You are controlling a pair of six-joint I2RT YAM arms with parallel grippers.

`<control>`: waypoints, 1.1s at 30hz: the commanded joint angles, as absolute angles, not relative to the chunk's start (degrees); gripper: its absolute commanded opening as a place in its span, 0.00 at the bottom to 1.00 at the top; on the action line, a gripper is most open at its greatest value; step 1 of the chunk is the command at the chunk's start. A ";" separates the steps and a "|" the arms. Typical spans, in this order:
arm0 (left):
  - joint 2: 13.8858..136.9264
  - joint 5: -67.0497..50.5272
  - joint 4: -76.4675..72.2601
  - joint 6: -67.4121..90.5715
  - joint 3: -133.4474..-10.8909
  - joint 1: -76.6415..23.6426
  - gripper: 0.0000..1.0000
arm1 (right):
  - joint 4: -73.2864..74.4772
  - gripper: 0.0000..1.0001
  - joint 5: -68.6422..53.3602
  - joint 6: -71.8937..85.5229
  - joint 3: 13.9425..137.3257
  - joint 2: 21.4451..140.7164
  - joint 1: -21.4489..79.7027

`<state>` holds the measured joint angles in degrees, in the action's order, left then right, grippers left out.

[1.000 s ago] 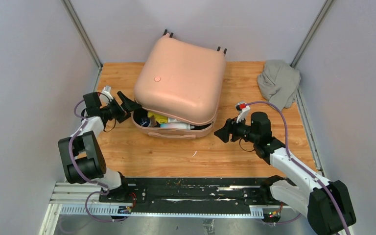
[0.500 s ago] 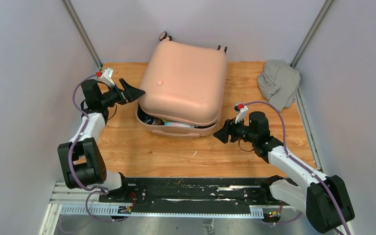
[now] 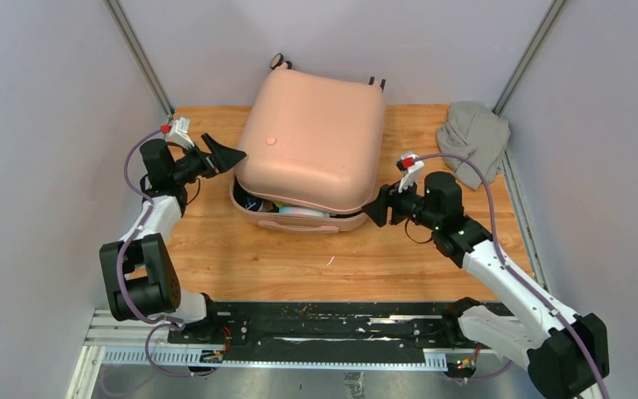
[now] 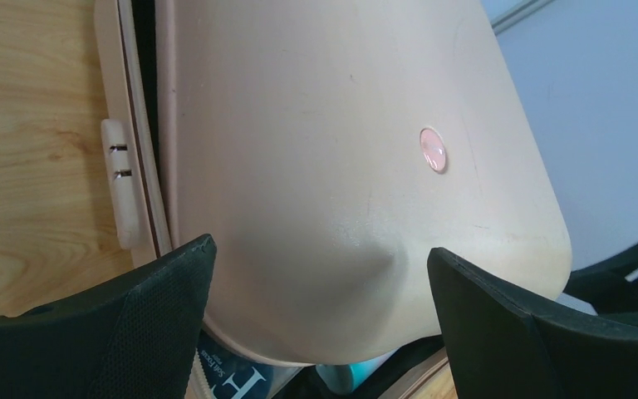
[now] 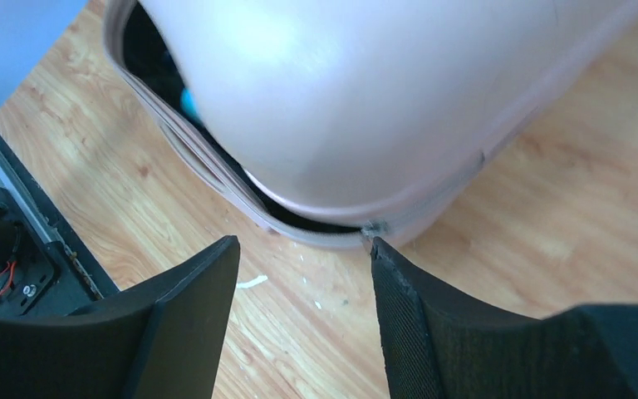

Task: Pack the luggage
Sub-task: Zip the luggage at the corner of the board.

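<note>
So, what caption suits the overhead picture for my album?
Open left gripper and right gripper flank a pink suitcase, lid almost shut over its contents, on a wooden table.

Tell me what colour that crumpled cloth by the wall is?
The cloth is grey, best seen from the overhead view.

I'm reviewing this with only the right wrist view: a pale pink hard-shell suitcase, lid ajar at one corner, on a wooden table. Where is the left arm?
Observer: The left gripper is at the pale pink suitcase, by its near-left corner. Its fingers are wide open on either side of the lid's corner.
Operator: Is anything lying outside the case?
Observer: A crumpled grey cloth lies at the far right corner of the wooden table.
Operator: What's packed inside?
Observer: The left wrist view shows a dark cover with white lettering under the lid. I can't read it.
</note>
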<state>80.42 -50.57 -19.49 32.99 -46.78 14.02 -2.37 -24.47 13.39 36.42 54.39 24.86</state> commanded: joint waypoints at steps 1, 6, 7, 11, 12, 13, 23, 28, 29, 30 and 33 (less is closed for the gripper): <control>81.05 -48.62 -23.38 36.87 -45.50 13.71 1.00 | 8.29 0.63 -9.28 3.10 46.39 55.39 33.95; 81.85 -48.70 -26.65 39.34 -41.64 13.60 1.00 | 9.72 0.66 1.53 -2.08 51.73 60.64 43.57; 81.83 -48.90 -26.90 39.37 -40.83 13.55 1.00 | 9.71 0.66 2.84 -2.69 52.41 61.75 44.87; 82.23 -50.72 -27.37 39.12 -38.52 13.61 1.00 | 9.76 0.70 11.40 -8.90 56.20 67.10 52.06; 82.22 -51.26 -27.54 39.18 -38.19 13.60 1.00 | 9.82 0.71 13.69 -11.02 57.42 68.89 53.78; 82.06 -51.46 -27.70 39.34 -38.01 13.55 1.00 | 9.88 0.73 16.10 -13.08 58.94 70.63 55.38; 80.79 -53.85 -36.74 44.51 -36.21 13.61 1.00 | 6.29 0.78 28.21 -28.52 69.78 85.86 64.25; 82.32 -54.97 -46.05 52.06 -36.01 13.32 1.00 | 5.77 0.78 28.59 -30.78 74.20 90.71 65.97; 82.84 -55.20 -49.61 54.41 -35.70 13.27 1.00 | 5.79 0.78 28.94 -30.65 74.56 90.86 66.17; 83.51 -55.49 -54.28 57.59 -35.08 13.31 1.00 | 5.85 0.79 29.53 -30.18 74.64 90.66 66.18; 87.15 -56.78 -73.30 70.73 -33.40 13.47 1.00 | 6.79 0.79 30.77 -26.13 74.01 88.21 65.01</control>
